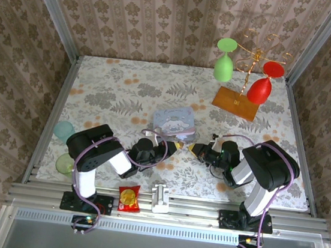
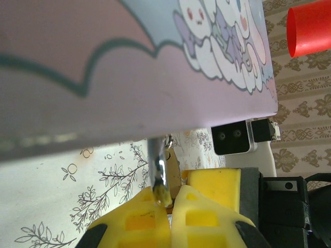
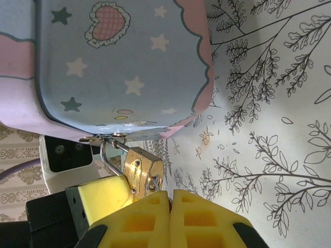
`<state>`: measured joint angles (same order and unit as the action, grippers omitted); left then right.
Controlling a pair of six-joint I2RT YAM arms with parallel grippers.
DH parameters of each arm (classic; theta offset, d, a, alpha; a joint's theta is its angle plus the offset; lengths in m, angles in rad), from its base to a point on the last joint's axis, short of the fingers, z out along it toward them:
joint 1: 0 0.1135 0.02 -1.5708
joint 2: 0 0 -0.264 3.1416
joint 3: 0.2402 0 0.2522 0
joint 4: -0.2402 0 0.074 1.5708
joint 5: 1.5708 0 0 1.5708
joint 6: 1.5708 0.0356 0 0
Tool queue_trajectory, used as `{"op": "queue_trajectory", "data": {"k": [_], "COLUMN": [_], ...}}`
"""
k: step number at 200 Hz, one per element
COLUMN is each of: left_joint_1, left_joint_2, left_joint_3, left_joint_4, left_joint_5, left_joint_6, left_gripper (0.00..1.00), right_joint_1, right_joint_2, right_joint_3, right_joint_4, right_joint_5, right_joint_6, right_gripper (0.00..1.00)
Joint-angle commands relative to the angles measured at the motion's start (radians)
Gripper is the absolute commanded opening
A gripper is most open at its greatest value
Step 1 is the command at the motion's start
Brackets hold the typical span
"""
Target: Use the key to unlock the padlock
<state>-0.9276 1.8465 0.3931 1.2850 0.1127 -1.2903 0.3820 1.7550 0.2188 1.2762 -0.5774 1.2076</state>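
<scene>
The brass padlock (image 3: 140, 169) hangs by its silver shackle (image 3: 105, 154) from the hasp of the pale blue cartoon tin (image 3: 119, 67). A thin silvery key (image 3: 155, 184) sticks in its keyhole, and my right gripper (image 3: 169, 194) is shut on the key's head. In the left wrist view my left gripper (image 2: 169, 199) is shut on nothing, its tips by the shackle (image 2: 158, 166) beside the brass body (image 2: 177, 174). From above, both grippers meet just in front of the tin (image 1: 174, 124), left gripper (image 1: 175, 147) and right gripper (image 1: 194, 149) nearly touching.
A gold wire rack on a wooden base (image 1: 235, 102) holds a green glass (image 1: 224, 60) and a red glass (image 1: 263, 83) at the back right. Two pale cups (image 1: 64, 128) stand at the left edge. A white block (image 1: 161, 197) and a red packet (image 1: 129, 198) lie on the near rail.
</scene>
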Motion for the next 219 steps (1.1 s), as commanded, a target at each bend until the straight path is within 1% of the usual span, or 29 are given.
{"op": "queue_trajectory", "data": {"k": [1,65,103,131,155,182,219], "left_joint_1": [-0.005,-0.005,-0.01,-0.018,-0.022,-0.034,-0.037], "left_joint_2": [0.0,0.014,0.022,0.009,0.029,0.02,0.008], "left_joint_3": [0.004,0.01,0.018,0.014,0.013,0.022,0.02], "left_joint_4": [-0.05,-0.021,-0.003,-0.019,0.004,0.002,0.004], "left_joint_5": [0.024,0.022,0.027,0.018,0.019,0.014,0.013], "left_joint_6": [-0.055,-0.076,-0.09,-0.082,-0.099,-0.094,-0.103], "left_gripper": [0.0,0.0,0.0,0.0,0.0,0.0,0.0], "right_joint_1": [0.002,0.003,0.005,0.002,0.001,0.003,0.002], "right_joint_2": [-0.013,-0.011,0.032,0.014,0.019,0.052,0.057], "right_joint_3": [0.008,0.013,0.017,0.023,0.043,0.055,0.062], "right_joint_4": [0.038,0.039,0.045,0.043,0.043,0.045,0.044], "right_joint_5": [-0.053,-0.072,-0.064,-0.062,-0.07,-0.069,-0.063], "right_joint_6": [-0.019,-0.024,-0.029,-0.03,-0.024,-0.019,-0.024], "right_gripper": [0.0,0.0,0.0,0.0,0.0,0.0,0.0]}}
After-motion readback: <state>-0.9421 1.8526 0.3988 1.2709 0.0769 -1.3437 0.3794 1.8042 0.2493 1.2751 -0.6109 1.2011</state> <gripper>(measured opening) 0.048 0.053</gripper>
